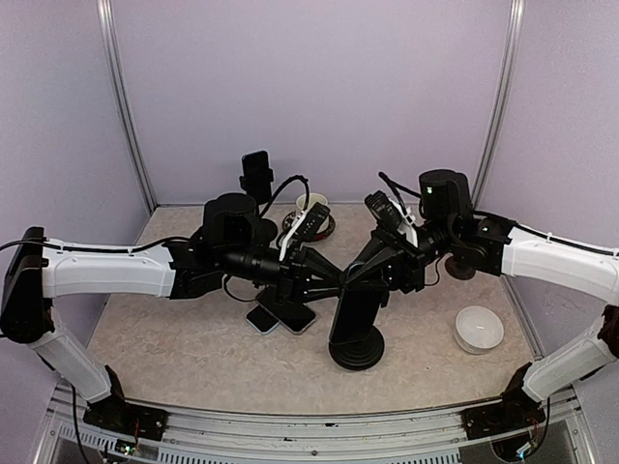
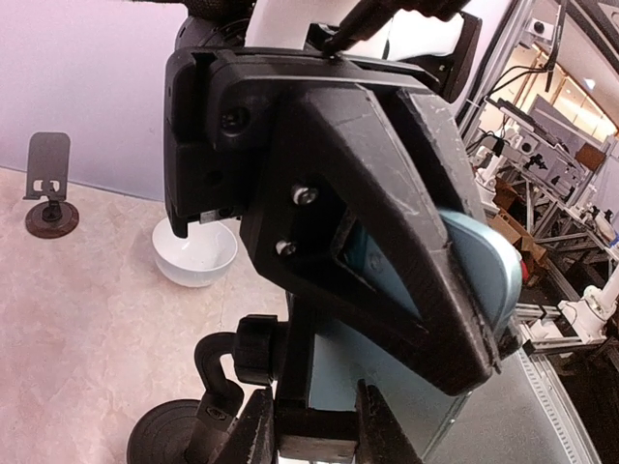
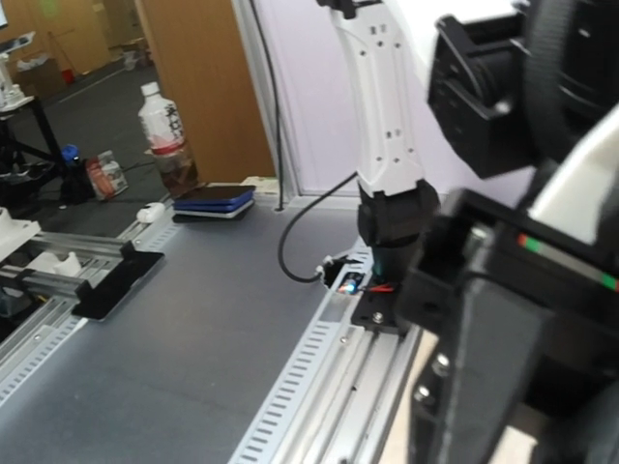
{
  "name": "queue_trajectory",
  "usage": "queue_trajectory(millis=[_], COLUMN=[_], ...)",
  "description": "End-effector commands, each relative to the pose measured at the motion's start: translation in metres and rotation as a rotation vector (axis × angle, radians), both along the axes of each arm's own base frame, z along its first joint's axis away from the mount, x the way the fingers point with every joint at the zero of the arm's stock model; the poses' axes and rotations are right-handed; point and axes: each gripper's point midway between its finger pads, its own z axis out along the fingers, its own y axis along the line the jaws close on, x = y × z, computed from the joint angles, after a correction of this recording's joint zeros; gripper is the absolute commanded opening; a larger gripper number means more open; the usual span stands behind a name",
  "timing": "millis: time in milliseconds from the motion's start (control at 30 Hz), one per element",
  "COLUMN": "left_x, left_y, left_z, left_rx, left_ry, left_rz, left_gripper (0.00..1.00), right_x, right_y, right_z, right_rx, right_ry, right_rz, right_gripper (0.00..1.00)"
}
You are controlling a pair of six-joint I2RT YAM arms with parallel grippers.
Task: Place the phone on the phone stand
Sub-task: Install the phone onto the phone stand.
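Note:
The black phone stand [image 1: 356, 340] rises from its round base at the table's middle front. Both arms meet above it. My left gripper [image 1: 332, 278] comes in from the left. In the left wrist view it [image 2: 314, 418] is shut on the bottom ledge of the stand [image 2: 308, 362], one finger on each side. My right gripper [image 1: 358, 275] comes in from the right. Its broad black fingers [image 2: 387, 222] are closed on a light blue phone [image 2: 488, 256] that lies tilted against the stand's plate. The right wrist view faces off the table and shows neither phone nor stand.
A white bowl [image 1: 479, 329] sits at the front right. Two more phones [image 1: 280, 317] lie flat just left of the stand. A second stand carrying a dark phone [image 1: 256, 176] is at the back, with a small dish [image 1: 311, 220] beside it. A small empty stand [image 2: 48, 186] is beyond the bowl.

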Motion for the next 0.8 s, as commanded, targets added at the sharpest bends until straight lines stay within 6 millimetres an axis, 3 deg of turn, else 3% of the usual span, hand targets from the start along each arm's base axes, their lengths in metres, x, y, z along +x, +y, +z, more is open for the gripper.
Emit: queue_trajectory(millis=[0, 767], left_x=[-0.009, -0.016], left_y=[0.007, 0.022], left_z=[0.056, 0.079], left_rx=[-0.124, -0.170], left_ry=[-0.110, -0.144], left_rz=[-0.023, 0.016], left_gripper=[0.00, 0.00], right_x=[0.005, 0.048], right_y=[-0.014, -0.022], right_z=[0.001, -0.036], right_rx=[-0.015, -0.125], right_ry=[0.006, 0.053], right_rz=[-0.045, -0.255], right_gripper=[0.00, 0.00])
